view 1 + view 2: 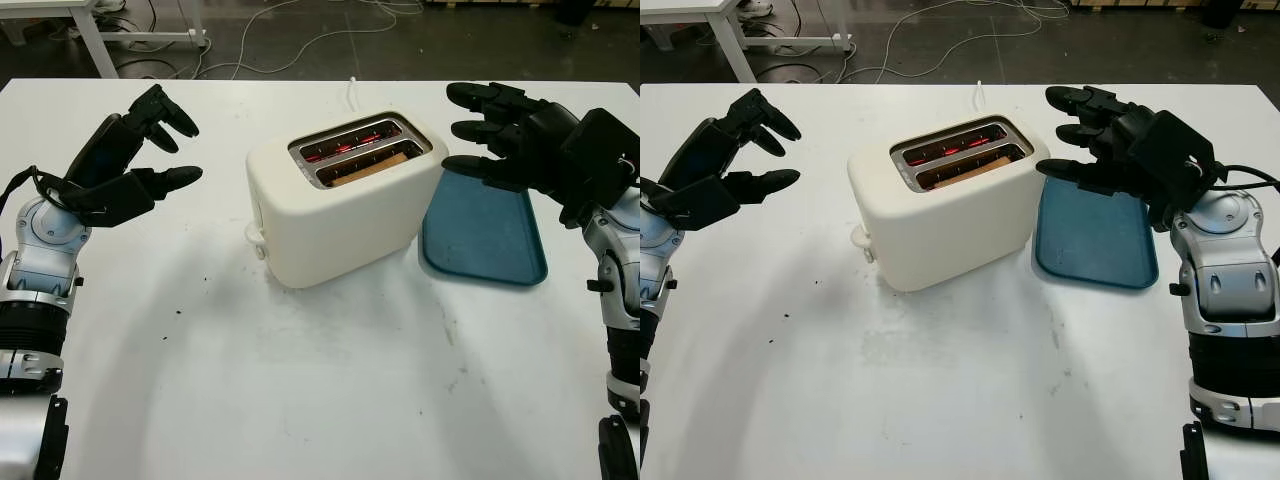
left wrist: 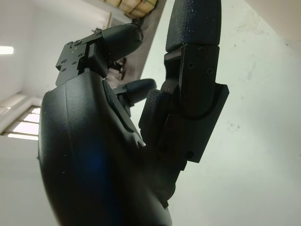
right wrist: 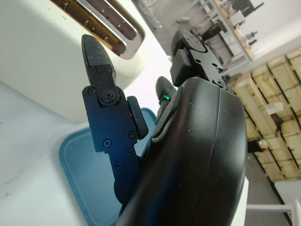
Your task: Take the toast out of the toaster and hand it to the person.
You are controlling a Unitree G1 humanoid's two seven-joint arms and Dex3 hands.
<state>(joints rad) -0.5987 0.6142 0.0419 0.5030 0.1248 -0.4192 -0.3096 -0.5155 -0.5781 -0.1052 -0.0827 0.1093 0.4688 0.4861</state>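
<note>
Both hands up and empty, toast down in the toaster.

My right hand (image 1: 1095, 140) is open in the air, holding nothing, just beside the toaster's right end and above the blue tray (image 1: 1095, 240). My left hand (image 1: 135, 155) is open too, empty, raised well off to the toaster's left over bare white table (image 1: 300, 380). Between them sits the cream toaster (image 1: 340, 215), angled across the table, its two slots facing up and the heating wires glowing red inside. The toast (image 1: 370, 167) sits low in the nearer slot, only its brown top edge showing. The tray lies flat, touching or just beside the toaster's right end.
</note>
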